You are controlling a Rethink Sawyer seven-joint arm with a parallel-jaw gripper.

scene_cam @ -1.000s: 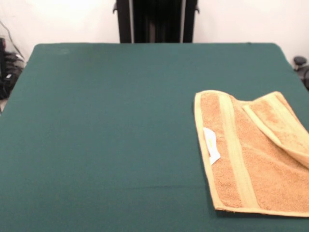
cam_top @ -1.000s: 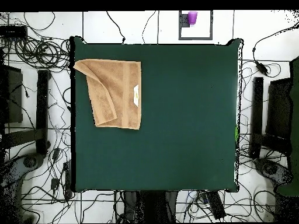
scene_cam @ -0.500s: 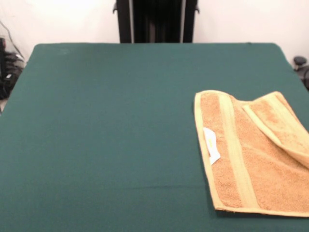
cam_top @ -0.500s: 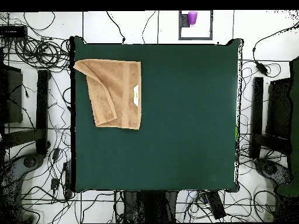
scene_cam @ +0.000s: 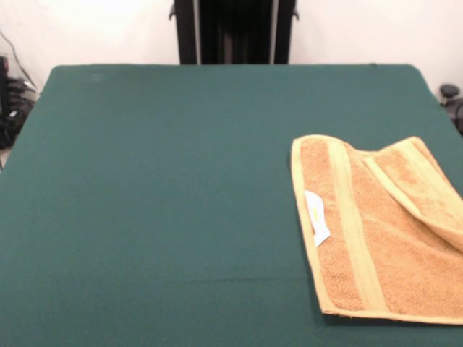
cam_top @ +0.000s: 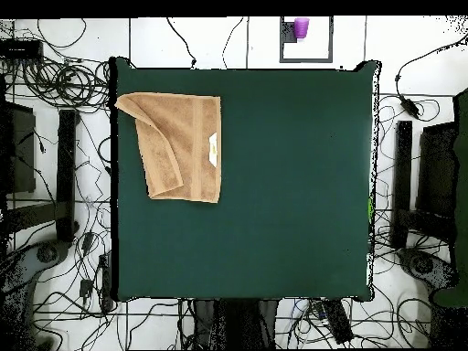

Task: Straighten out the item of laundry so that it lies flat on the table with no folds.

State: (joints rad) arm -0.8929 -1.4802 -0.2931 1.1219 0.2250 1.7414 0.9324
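On the table [scene_cam: 159, 188], the left and centre areas carry nothing. At roughly 4 o'clock in the front view lies the towel [scene_cam: 376, 238], its white label [scene_cam: 316, 217] near the left hem. One corner flap [scene_cam: 419, 184] is folded over at the towel's 1 o'clock. The gripper appears in neither view, so its state cannot be told. Terry cloth is likely light, soft and limp; take hold at the folded corner's hem.

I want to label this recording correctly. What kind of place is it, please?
Probably a robotics lab, not a home. A green-topped table stands on a floor strewn with cables, the robot's black pedestal rises at its far side, and one folded towel is the only item laid out.
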